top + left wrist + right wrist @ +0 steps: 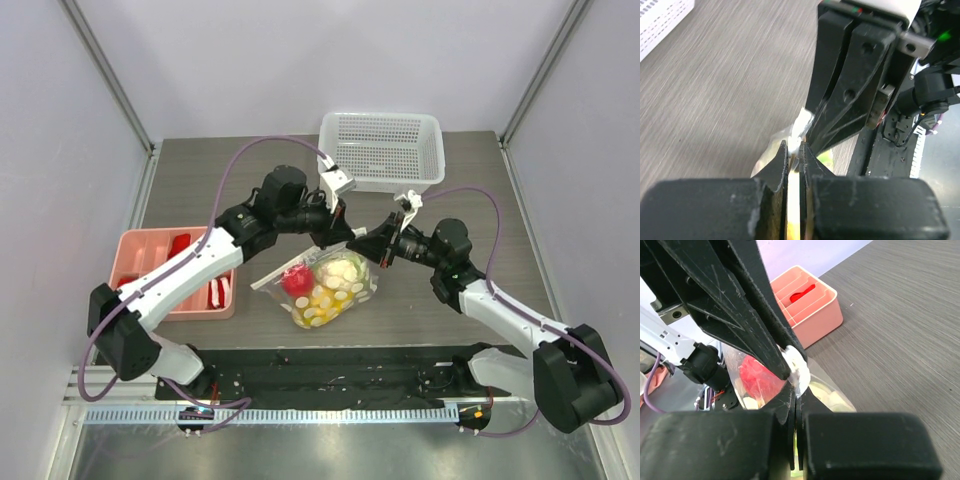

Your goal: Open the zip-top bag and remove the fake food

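Dotted zip-top bag [322, 285] — fake food [297, 281] inside.

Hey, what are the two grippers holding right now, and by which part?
Both hold the zip-top bag. The left gripper and the right gripper are each shut on its far edge, close together, with the fake food inside.

Top view: I look down from high behind the arm bases over the whole worktop [200, 180]. Left wrist view: tight along the left pincer [796, 159]. Right wrist view: tight along the right pincer [796, 396]. These two face each other. All three share the zip-top bag [345, 285].
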